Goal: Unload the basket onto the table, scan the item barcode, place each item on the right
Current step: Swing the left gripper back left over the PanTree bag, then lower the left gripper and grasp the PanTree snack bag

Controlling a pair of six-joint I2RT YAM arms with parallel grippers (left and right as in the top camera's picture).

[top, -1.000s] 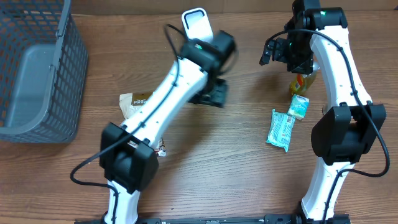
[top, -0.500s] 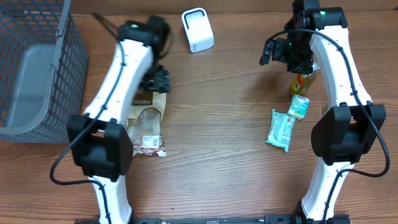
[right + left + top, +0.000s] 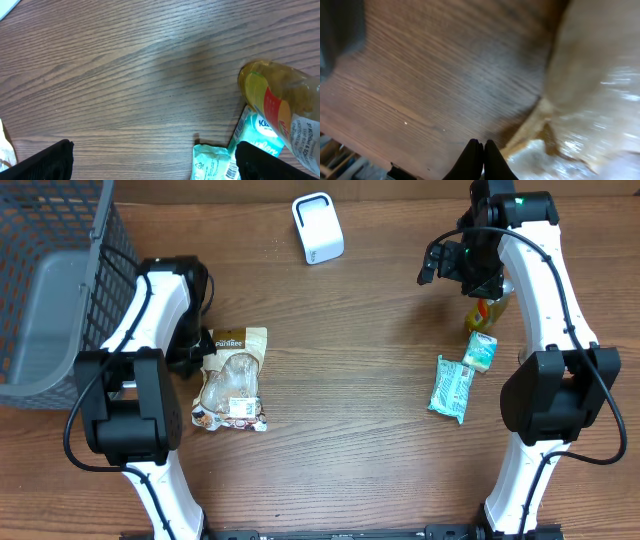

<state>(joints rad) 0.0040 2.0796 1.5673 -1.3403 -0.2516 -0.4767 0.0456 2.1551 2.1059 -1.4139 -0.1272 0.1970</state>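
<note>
Two arms: both in the overhead view, one at each side of the brown wooden tabletop.
Left end effector: fingers pressed together, with nothing seen between them; low over the tabletop at the left.
Left end effector, neighbour: the edge of the tan and clear plastic snack pouch lies just to one side of the closed tips; whether they touch it cannot be told, as the left wrist view is blurred.
Right end effector: fingers spread wide apart and holding nothing, above bare wood at the far right of the tabletop.
Snack pouch, position: flat on the tabletop, left of centre, lengthwise from far to near, well apart from the scanner.
Snack pouch, marking: a small white label at its near end; the print is too small to read.
White box-shaped barcode scanner: standing at the far edge, near the middle, with neither arm close to it.
Yellow plastic bottle with a red and white label: lying at the right, just beside the right arm.
Small green and white carton: touching the bottle on its near side.
Teal and white flat packet: just beside the carton, nearer the front.
Grey lattice basket: at the far left corner, beside the left arm.
</note>
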